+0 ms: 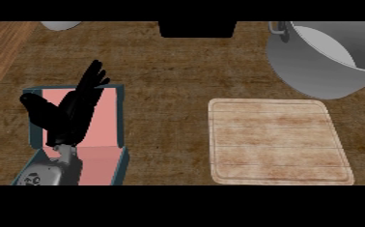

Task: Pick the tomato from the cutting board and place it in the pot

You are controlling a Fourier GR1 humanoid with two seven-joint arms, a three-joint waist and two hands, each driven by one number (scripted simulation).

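left hand (71,112): released, fingers straight, over the pink tray (105,124) at the left of the bench (164,71)
cutting board (278,141): flat on the bench, lower right
pot (321,59): upper right, just beyond the board
tomato: not in sight, perhaps hidden inside the pot

The left hand (71,112), over the pink tray (105,124), is plain black with long slim fingers. Its forearm (49,172), at the tray's near corner, is grey with dark marks.
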